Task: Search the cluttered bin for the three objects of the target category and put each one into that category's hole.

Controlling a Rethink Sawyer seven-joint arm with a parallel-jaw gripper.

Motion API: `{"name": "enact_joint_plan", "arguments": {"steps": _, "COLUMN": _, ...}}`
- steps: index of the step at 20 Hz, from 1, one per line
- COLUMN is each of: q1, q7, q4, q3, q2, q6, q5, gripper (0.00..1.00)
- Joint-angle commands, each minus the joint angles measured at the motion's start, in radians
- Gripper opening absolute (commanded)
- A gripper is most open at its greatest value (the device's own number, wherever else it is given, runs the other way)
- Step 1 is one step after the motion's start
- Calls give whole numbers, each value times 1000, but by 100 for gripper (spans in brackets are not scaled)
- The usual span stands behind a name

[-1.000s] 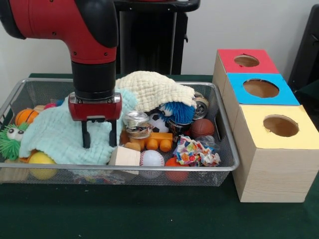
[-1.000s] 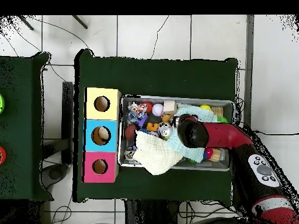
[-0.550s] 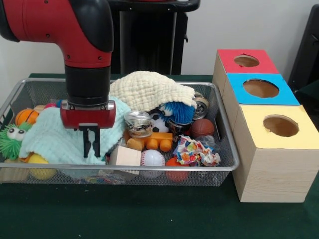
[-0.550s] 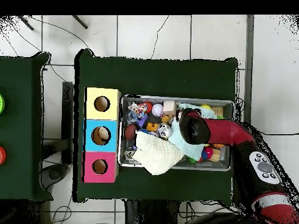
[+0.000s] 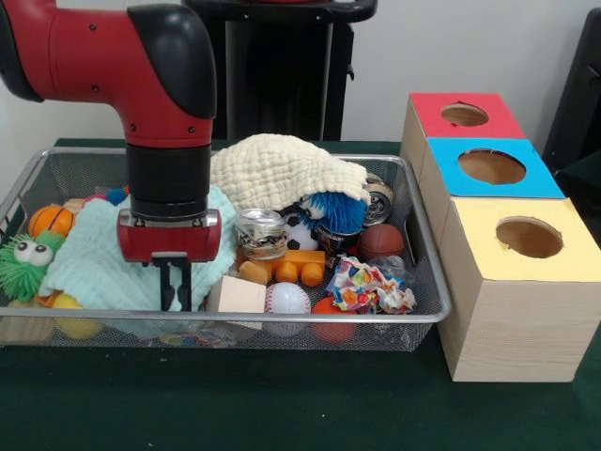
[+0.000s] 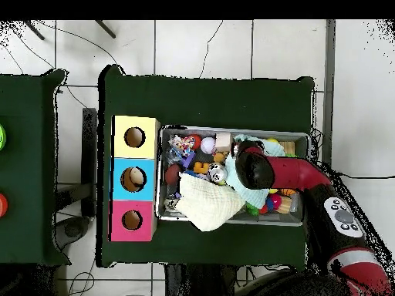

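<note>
The gripper (image 5: 176, 285) hangs low in the left half of the front view, its two black fingers (image 5: 167, 287) drawn together in front of the pale mint cloth (image 5: 89, 268). The cloth is bunched beneath the gripper body and spreads toward the left of the wire bin (image 5: 427, 272). Just right of the fingers sits a plain wooden block (image 5: 236, 295), with a baseball (image 5: 286, 299) touching its right side.

In the centre of the bin lie an orange toy (image 5: 282, 270), a glass jar (image 5: 260, 232), a soccer ball (image 5: 300, 233) and a blue spiky ball (image 5: 335, 211). A cream cloth (image 5: 282, 169) is heaped over the upper centre. A basketball (image 5: 380, 241) and a crumpled colourful wrapper (image 5: 369, 287) occupy the right end. At the far left are a green fuzzy toy with eyes (image 5: 23, 264), an orange ball (image 5: 48, 220) and a yellow ball (image 5: 71, 325), the last partly under the mint cloth.

To the right of the bin stand three boxes in a row, each with a round hole: red-topped (image 5: 465, 115), blue-topped (image 5: 491, 167) and yellow-topped (image 5: 526, 238). In the overhead view the arm (image 6: 297, 174) enters from lower right and covers the gripper.
</note>
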State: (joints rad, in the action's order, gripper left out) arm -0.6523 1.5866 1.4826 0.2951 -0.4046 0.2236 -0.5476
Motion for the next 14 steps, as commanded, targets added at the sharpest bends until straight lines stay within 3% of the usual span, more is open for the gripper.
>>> {"name": "enact_joint_plan", "arguments": {"steps": 1, "q1": 3, "q7": -9, "q4": 52, "q3": -16, "q2": 70, "q6": 88, "q5": -54, "gripper": 0}}
{"name": "enact_joint_plan", "arguments": {"steps": 6, "q1": 34, "q7": 48, "q4": 167, "q3": -63, "q2": -45, "q6": 68, "q5": -50, "gripper": 0}}
{"name": "enact_joint_plan", "arguments": {"steps": 14, "q1": -24, "q7": 35, "q4": 312, "q3": -26, "q2": -191, "q6": 108, "q5": -3, "gripper": 0}}
